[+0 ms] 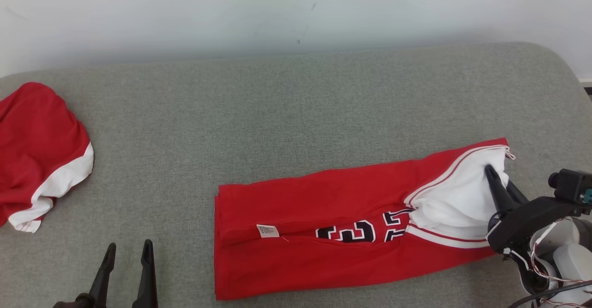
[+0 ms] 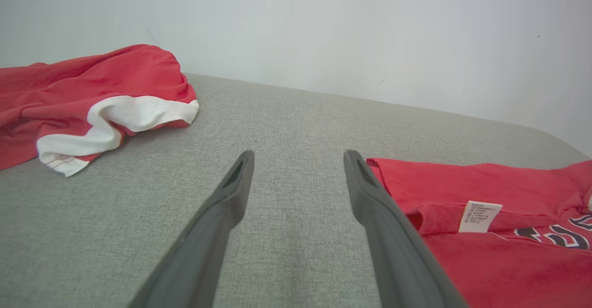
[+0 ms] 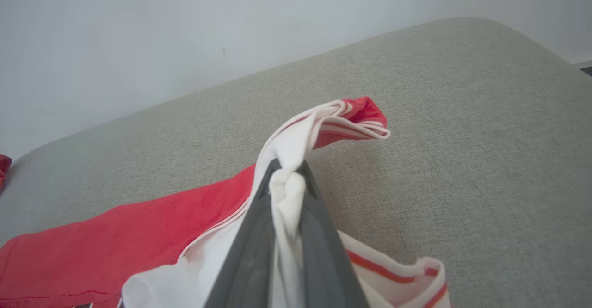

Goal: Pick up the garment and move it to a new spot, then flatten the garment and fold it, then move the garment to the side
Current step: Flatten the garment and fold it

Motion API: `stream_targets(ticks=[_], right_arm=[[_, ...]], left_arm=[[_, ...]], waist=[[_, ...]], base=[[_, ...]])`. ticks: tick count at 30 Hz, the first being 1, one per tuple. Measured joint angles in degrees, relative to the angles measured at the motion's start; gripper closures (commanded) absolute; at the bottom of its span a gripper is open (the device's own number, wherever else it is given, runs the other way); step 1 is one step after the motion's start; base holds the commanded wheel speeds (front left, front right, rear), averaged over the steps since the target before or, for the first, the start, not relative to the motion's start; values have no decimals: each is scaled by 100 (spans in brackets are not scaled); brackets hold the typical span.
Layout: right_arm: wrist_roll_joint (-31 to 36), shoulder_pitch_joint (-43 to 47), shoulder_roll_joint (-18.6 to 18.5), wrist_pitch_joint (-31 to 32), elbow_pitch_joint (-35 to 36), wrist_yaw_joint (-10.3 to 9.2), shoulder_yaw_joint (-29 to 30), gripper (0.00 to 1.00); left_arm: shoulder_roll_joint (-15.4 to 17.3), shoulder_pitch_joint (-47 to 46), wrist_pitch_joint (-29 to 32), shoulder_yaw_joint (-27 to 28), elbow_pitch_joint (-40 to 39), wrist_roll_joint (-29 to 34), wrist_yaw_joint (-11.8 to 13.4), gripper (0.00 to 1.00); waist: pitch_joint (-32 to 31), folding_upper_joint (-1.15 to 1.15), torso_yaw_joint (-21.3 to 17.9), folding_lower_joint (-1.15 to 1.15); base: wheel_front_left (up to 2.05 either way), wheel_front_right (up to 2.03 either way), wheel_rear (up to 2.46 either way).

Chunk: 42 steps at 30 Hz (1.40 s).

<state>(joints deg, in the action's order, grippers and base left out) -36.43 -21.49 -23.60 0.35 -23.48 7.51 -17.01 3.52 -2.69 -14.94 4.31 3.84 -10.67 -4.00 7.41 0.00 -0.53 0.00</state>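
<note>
Gray cloth covers the desk [image 1: 296, 95], and a plain pale wall stands behind it. A pile of red and white cloth [image 1: 39, 150] sits at one end. The folded red shirt [image 1: 323, 206] lies flat, well apart from the pile. The right hand [image 1: 497, 176] is at the shirt's end farthest from the pile, pinched tight on a bunch of the white part. The left hand [image 1: 129, 244] is wide and holds nothing. It hangs between the pile and the shirt, near the shirt's closest edge. I think the pinch is small, so the cloth could slip out when the hand pulls. Only one end is held, so a lift could drag the rest and let the folds fall open.
</note>
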Motion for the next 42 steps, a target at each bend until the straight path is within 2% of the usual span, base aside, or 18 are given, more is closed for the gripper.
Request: stream_targets(ticks=[9, 12, 18, 26, 33, 42], right_arm=[[-1282, 247, -190, 427, 1316, 0, -634, 100], [-1582, 325, -229, 570, 1771, 0, -907, 100], [-1901, 358, -123, 699, 2209, -1, -1256, 100], [-1890, 313, 101, 761, 2234, -3, -1633, 100], [-1738, 119, 426, 671, 1934, -3, -1901, 100], [-1681, -188, 637, 660, 1574, -3, -2377, 100]], left_arm=[[-27, 2, 0, -4, 36, 22, -53, 0], [-38, 13, 0, -31, 54, 22, -79, 0], [-47, 12, 0, -93, 90, 21, -92, 0], [-58, -36, 0, -218, 193, -12, -99, 0], [-60, -105, 0, -343, 282, -83, -94, 0], [-62, -204, 0, -556, 363, -179, -43, 0]], waist=[[-122, 0, -38, 0], [-148, 0, 39, 0], [-169, 0, 211, 0], [-160, 0, 472, 0], [-110, 0, 647, 0], [-62, 0, 810, 0]], base=[[0, 0, 0], [0, 0, 0], [0, 0, 0], [0, 0, 0], [0, 0, 0], [0, 0, 0]])
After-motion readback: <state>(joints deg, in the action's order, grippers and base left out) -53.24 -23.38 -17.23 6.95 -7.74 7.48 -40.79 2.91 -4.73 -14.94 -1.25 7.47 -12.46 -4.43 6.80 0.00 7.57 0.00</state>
